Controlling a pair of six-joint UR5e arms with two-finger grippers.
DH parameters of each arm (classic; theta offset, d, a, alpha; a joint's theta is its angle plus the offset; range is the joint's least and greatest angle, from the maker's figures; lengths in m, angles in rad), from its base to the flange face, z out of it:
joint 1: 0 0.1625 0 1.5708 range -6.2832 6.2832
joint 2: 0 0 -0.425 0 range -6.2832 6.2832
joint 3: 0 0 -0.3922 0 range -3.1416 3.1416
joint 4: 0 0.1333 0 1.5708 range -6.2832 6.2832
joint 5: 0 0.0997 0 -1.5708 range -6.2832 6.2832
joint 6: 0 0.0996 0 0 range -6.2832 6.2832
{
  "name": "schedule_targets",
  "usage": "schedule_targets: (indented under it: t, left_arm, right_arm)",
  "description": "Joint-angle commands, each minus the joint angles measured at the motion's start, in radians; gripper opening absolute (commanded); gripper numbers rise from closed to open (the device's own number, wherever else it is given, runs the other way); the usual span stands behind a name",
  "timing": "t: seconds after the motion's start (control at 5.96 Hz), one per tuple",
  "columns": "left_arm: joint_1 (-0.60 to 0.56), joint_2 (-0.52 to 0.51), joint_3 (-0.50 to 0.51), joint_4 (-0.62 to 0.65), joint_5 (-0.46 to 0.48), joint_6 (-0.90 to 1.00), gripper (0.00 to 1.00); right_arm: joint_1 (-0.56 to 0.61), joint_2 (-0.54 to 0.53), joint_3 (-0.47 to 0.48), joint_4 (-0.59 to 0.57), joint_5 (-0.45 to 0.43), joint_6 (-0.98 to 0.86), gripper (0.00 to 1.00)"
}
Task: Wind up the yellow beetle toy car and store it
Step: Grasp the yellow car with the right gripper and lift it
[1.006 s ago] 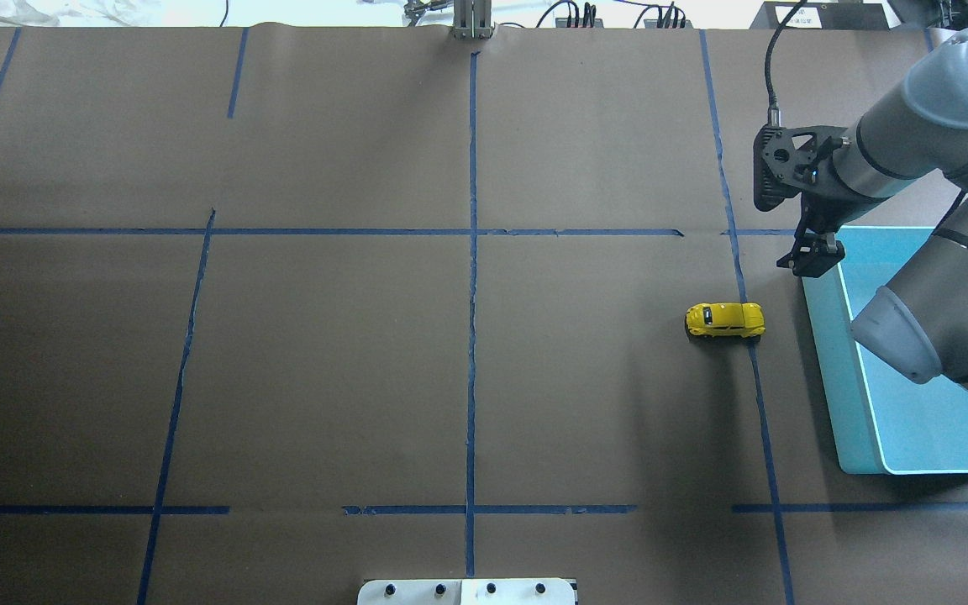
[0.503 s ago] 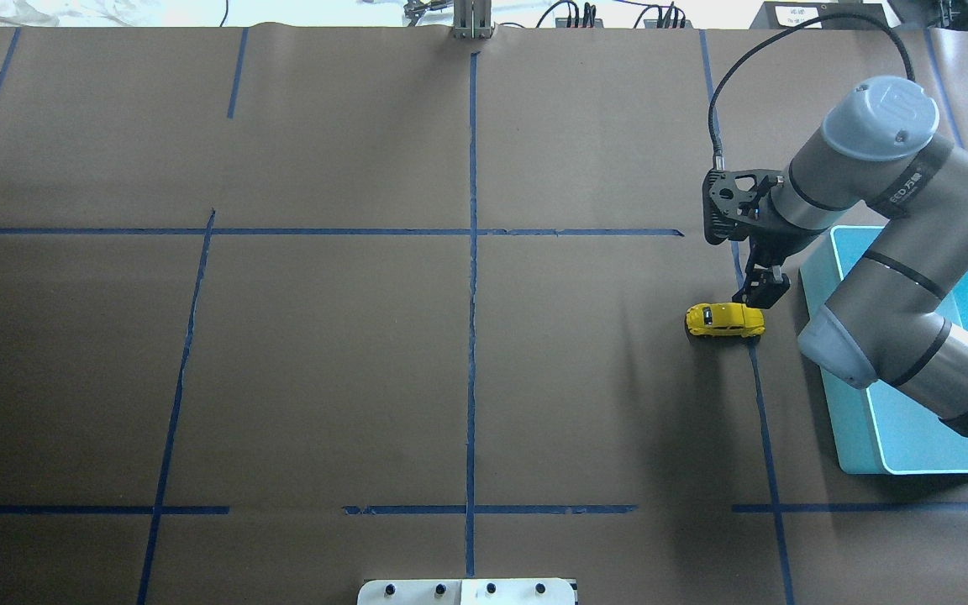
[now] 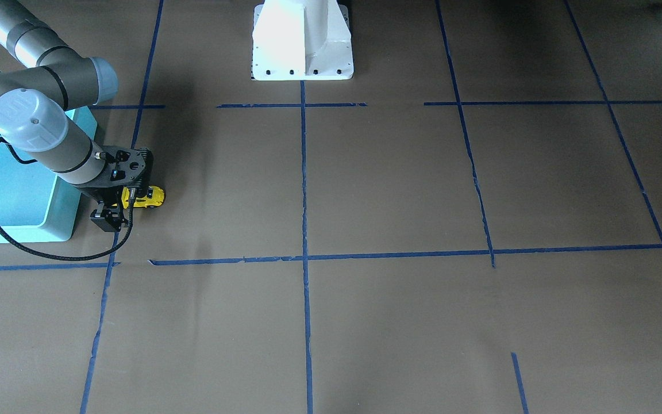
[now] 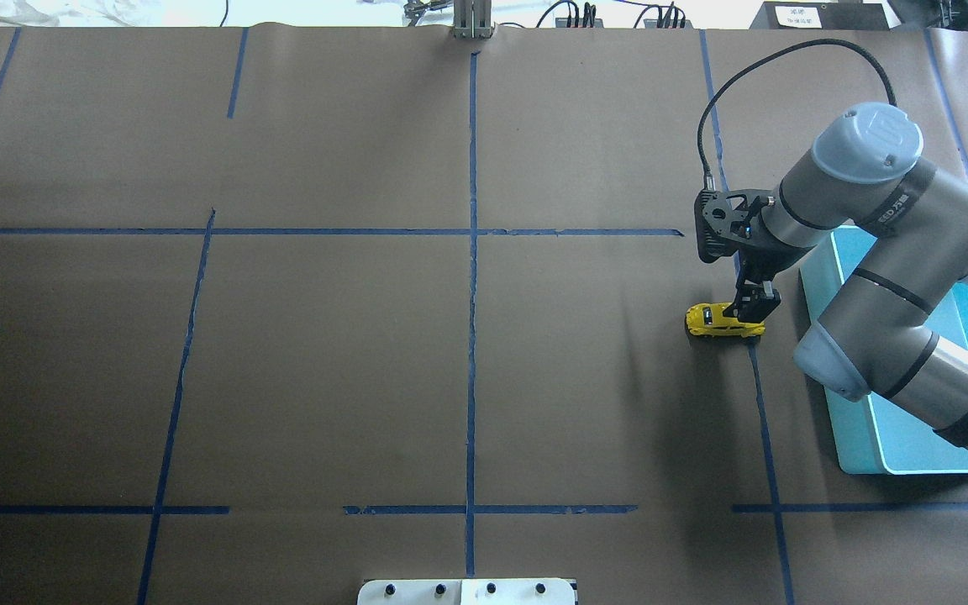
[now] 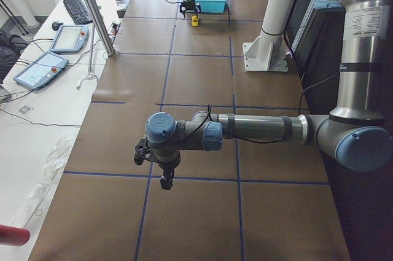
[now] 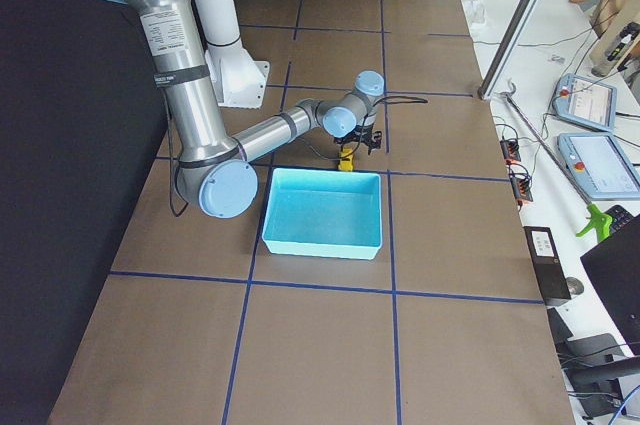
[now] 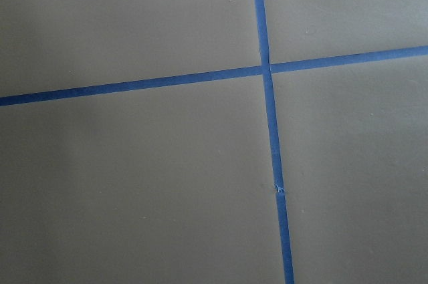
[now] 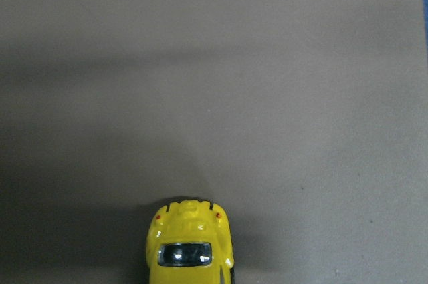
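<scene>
Overhead and front views face each other, looking down on the surface [image 4: 324,378]; side views look along it; wrist cameras hang close above. All but left wrist show the car [image 4: 715,322].

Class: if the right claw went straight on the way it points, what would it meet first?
It points straight down, so the right claw would likely meet the yellow beetle toy car, at its end nearer the turquoise bin; depth is unclear, so it might miss onto the table.

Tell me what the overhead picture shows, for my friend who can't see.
A tiny yellow beetle toy car sits on a brown table crossed by blue tape, with the robot's right fingers over its end nearest a turquoise bin. The robot's arm partly covers the bin.
</scene>
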Motion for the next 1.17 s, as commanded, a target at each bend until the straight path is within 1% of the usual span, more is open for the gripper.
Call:
schedule_targets:
  t: [0.0,0.84,1.01]
  left_arm:
    - [0.002,-0.005,0.004,-0.002,-0.003,-0.002,1.0]
    - [0.002,-0.007,0.006,-0.005,-0.003,-0.002,1.0]
    - [0.002,-0.007,0.006,-0.005,-0.003,-0.002,1.0]
  right_arm:
    - [-0.001,-0.048,0.042,0.004,0.005,-0.001,1.0]
    - [-0.047,-0.039,0.027,0.004,-0.03,-0.006,1.0]
    - [-0.055,-0.039,0.019,0.004,-0.042,-0.006,0.96]
